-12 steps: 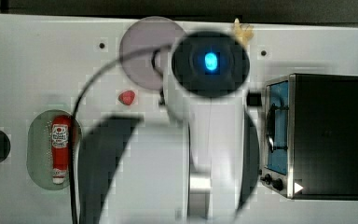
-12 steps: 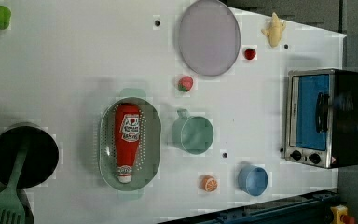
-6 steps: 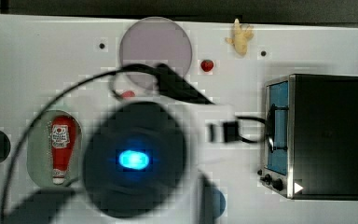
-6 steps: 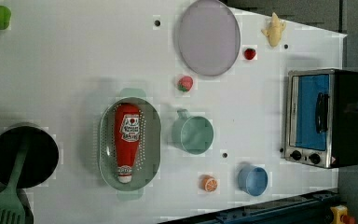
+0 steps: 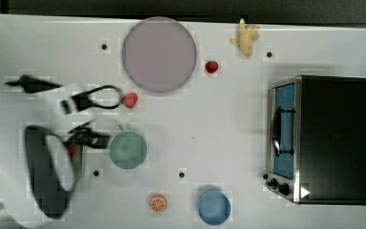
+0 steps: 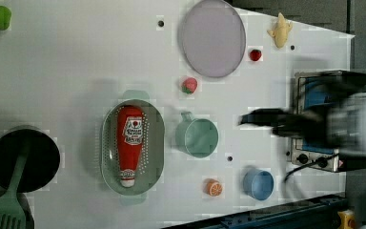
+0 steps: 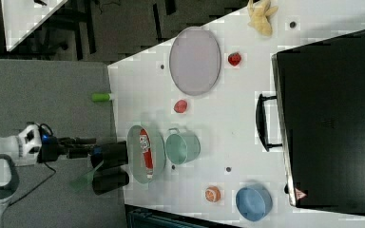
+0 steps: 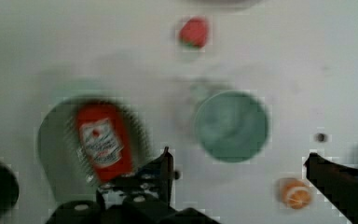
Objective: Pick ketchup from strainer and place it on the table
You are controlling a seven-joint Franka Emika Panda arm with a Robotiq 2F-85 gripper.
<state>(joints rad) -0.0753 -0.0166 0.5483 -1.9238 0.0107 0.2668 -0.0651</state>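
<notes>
1. Top view: the arm is a blurred white and dark mass over the top view's left side. A sliver of the red ketchup [image 5: 72,151] shows through it, with the green cup [image 5: 128,150] just to the top view's right of that. The pincer itself is lost in the blur here.

2. Left view: the ketchup [image 6: 129,143] lies flat in the pale green strainer [image 6: 108,157], long axis along the strainer's length, white cap toward the left view's bottom edge and broad red base toward the top. The arm reaches in from the left view's right, a blurred dark form level over the white table [image 6: 66,67], in front of the toaster oven [image 6: 314,124]. The bottle is well apart from it, beyond the green cup [image 6: 198,137].

3. Right view: the arm lies level at the right view's left, off the table's edge, its dark end pointing toward the strainer [image 7: 135,152]. The ketchup [image 7: 145,149] lies inside the strainer, along its length.

4. Wrist view: the pincer [image 8: 237,172] is spread wide and pinches nothing; one dark finger [image 8: 161,170] stands near the strainer [image 8: 56,149], the other toward the orange slice [image 8: 294,193]. The ketchup [image 8: 103,140] lies in the strainer just beside the nearer finger, outside the gap. The green cup [image 8: 231,126] sits just ahead of the gap.
</notes>
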